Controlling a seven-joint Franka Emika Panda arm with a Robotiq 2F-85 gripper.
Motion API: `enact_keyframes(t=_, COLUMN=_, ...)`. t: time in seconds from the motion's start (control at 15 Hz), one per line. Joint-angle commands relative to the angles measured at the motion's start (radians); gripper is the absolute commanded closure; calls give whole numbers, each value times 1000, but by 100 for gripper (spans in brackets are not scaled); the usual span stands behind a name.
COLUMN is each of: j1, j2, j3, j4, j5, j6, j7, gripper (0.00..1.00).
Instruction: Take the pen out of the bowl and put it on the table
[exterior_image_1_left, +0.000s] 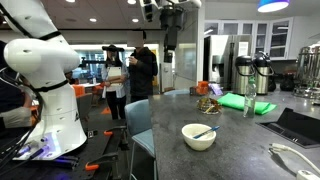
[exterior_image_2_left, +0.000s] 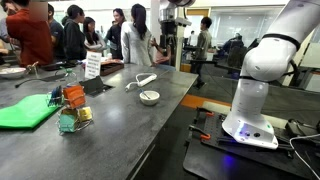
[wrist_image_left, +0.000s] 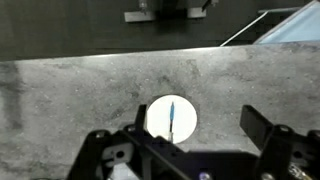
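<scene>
The cream bowl (exterior_image_1_left: 198, 137) stands on the dark grey table (exterior_image_1_left: 245, 150) and shows in both exterior views (exterior_image_2_left: 149, 97). The thin bluish pen (exterior_image_1_left: 206, 130) lies in it, leaning on the rim. In the wrist view the bowl (wrist_image_left: 160, 125) is straight below, with the pen (wrist_image_left: 172, 114) across its middle. My gripper (wrist_image_left: 195, 125) is open and empty, high above the bowl. It hangs near the top of both exterior views (exterior_image_1_left: 171, 44) (exterior_image_2_left: 172, 38).
A green cloth (exterior_image_1_left: 245, 100) (exterior_image_2_left: 25, 112) and a small colourful object (exterior_image_2_left: 72, 110) lie further along the table. Two thermos flasks (exterior_image_1_left: 252, 72) stand at the back. A white object (exterior_image_2_left: 140, 80) lies beyond the bowl. People stand behind the table. The table edge runs near the robot base (exterior_image_2_left: 250, 110).
</scene>
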Motion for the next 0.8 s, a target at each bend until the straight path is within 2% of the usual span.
enact_keyframes(t=0.0, j1=7, j2=124, j3=0, j4=41, j5=31, j6=123, j7=-28, gripper=0)
enact_keyframes(t=0.47, j1=-7, j2=432, j3=10, j4=128, j5=45, j6=345, j7=-32, gripper=0)
enact_keyframes(t=0.73, j1=-10, j2=548, j3=22, j4=160, j5=57, j6=441, j7=-11, gripper=0)
